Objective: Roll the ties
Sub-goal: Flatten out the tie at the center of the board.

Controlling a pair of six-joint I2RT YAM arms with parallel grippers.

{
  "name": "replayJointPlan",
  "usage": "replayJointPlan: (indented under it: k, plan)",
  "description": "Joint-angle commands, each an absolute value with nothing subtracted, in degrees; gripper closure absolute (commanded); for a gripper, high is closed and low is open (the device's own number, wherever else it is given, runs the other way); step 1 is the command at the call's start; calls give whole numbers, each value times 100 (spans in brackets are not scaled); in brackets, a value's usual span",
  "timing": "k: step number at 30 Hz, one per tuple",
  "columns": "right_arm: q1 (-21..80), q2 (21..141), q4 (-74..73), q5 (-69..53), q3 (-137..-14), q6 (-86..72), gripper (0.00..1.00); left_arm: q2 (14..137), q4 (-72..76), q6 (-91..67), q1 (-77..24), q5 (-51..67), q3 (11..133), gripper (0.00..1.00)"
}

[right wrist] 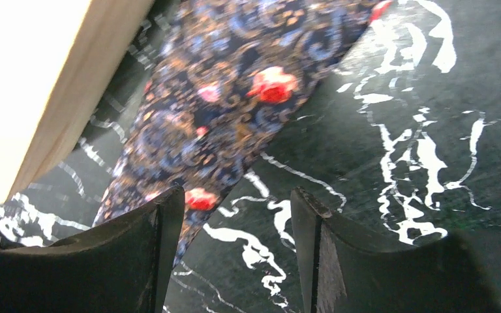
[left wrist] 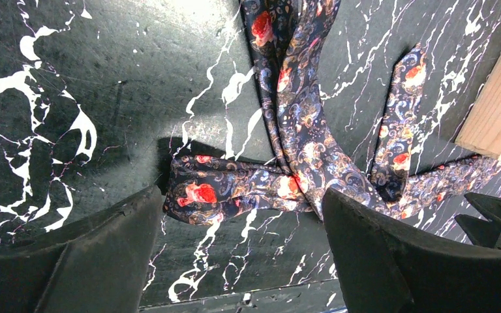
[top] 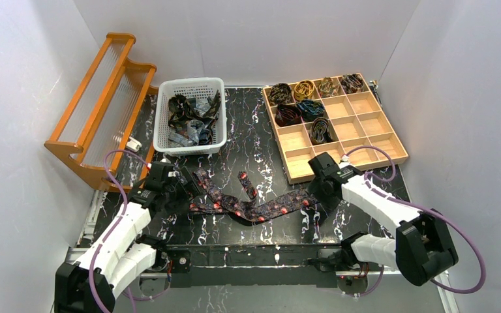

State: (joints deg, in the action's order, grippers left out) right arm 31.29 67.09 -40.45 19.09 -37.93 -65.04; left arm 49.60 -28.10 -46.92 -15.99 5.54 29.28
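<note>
A long dark tie with red-pink dots [top: 254, 207] lies loose and crossed over itself on the black marbled table [top: 248, 140]. My left gripper [top: 184, 193] is open over its left end; that folded end shows in the left wrist view [left wrist: 235, 189] between the spread fingers [left wrist: 104, 248]. My right gripper [top: 318, 195] is open over the tie's wide right end [right wrist: 222, 124], beside the wooden tray. Several rolled ties [top: 300, 104] sit in the tray's compartments. More loose ties [top: 192, 117] lie in the white basket.
A wooden compartment tray [top: 365, 124] stands at the back right; its edge shows in the right wrist view [right wrist: 32, 85]. A white plastic basket [top: 189, 85] stands at the back middle. An orange wooden rack [top: 98, 111] stands at the left.
</note>
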Motion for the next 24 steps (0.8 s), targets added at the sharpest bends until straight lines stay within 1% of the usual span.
replayJointPlan:
  k: [1,6,9,12,13,17,19,21,24]
  plan:
    - [2777,6884,-4251,2074,-3716,-6779,33,4870,-2773,-4829,-1662,472,2789,11]
    - [2657,7129,-3600,1886,-3605,-6490,34,4924,-2685,-4848,-1720,466,2705,11]
    - [2627,7424,-3585,2076,-3623,-6476,42,4937,-2646,-4845,-1747,495,2685,11]
    - [2612,7626,-3632,2172,-3634,-6461,53,4882,-2633,-4805,-1759,514,2704,11]
    - [2608,7650,-3638,2183,-3626,-6445,59,4866,-2633,-4779,-1763,520,2719,11]
    - [2595,7626,-3730,2176,-3565,-6441,92,4898,-2607,-4674,-1770,604,2854,11]
    - [2584,7482,-3763,2218,-3529,-6442,99,4912,-2503,-4467,-1803,771,2952,11]
    - [2578,7311,-3768,2220,-3509,-6382,99,4928,-2413,-4189,-1890,960,3099,11]
    - [2574,7007,-3923,2284,-3541,-6364,99,5042,-2328,-3823,-2339,1118,3393,12]
